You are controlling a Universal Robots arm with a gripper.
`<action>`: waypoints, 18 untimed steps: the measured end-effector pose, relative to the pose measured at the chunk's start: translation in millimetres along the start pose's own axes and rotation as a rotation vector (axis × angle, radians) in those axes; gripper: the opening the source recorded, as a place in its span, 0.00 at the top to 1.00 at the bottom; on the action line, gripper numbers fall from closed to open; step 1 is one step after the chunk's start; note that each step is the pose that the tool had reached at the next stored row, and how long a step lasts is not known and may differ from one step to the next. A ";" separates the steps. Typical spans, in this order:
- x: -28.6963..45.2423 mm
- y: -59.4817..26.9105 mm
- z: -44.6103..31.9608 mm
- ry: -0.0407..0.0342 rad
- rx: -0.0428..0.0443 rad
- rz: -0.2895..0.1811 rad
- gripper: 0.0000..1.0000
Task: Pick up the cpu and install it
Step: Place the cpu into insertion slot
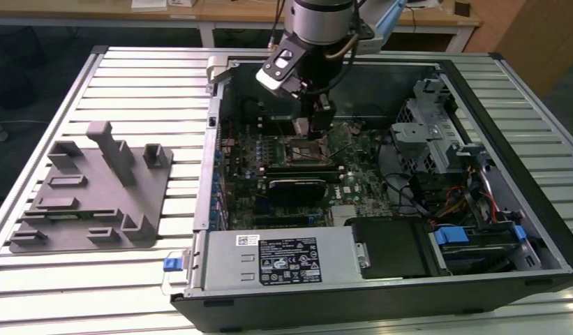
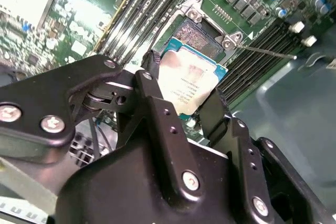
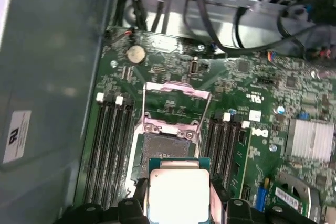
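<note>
My gripper (image 1: 310, 130) reaches down into the open computer case (image 1: 509, 139), just above the motherboard's socket (image 1: 305, 148). In both wrist views its black fingers (image 2: 152, 85) are shut on the edges of the cpu (image 2: 190, 80), a flat square chip with a shiny silver top and a thin green rim. The cpu (image 3: 178, 190) hangs slightly tilted over one edge of the open socket (image 3: 165, 150), whose contact field (image 2: 202, 38) lies bare. The socket's metal load plate (image 3: 176, 98) is flipped back, and its lever (image 2: 265, 52) sticks out sideways.
Memory slots (image 3: 110, 145) flank the socket on both sides. A silver heatsink (image 3: 312, 139) sits on the board. The case also holds a power supply (image 1: 277, 258), a drive cage (image 1: 435, 132) and cables (image 1: 454, 202). A grey fixture (image 1: 91, 188) stands at the exterior view's left.
</note>
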State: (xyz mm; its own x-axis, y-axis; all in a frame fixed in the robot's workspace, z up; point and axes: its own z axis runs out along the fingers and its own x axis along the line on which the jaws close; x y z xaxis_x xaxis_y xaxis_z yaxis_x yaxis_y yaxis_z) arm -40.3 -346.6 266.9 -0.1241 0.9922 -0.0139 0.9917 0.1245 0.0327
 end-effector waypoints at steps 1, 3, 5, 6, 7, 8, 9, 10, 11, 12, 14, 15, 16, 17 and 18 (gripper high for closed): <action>0.0 0.0 0.0 -0.0004 0.0002 0.011 0.45; 0.0 0.0 0.1 -0.0004 0.0002 0.012 0.45; 0.0 0.0 0.6 -0.0001 -0.0001 0.012 0.45; 0.0 0.0 1.1 0.0000 -0.0001 0.012 0.45; 0.0 -0.1 1.3 -0.0004 0.0002 0.013 0.45; 0.0 -0.1 1.4 -0.0006 0.0004 0.015 0.45; 0.0 -0.1 1.6 -0.0006 0.0003 0.016 0.45; 0.0 -0.1 1.7 -0.0006 0.0003 0.018 0.45; 0.0 -0.1 1.9 -0.0007 0.0003 0.020 0.45; 0.0 -0.1 2.0 -0.0007 0.0003 0.022 0.45; 0.0 -0.1 2.1 -0.0008 0.0003 0.025 0.45; 0.0 -0.1 2.2 -0.0009 0.0004 0.026 0.45; 0.0 -0.1 2.3 -0.0009 0.0004 0.027 0.45; 0.0 -0.1 2.4 -0.0009 0.0004 0.029 0.45; 0.0 -0.1 2.5 -0.0010 0.0004 0.031 0.45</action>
State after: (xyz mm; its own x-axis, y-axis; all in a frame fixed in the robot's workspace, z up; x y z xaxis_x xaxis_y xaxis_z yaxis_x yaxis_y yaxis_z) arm -40.4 -346.7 264.4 -0.0938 0.9955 -0.0139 0.9950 0.0942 0.0327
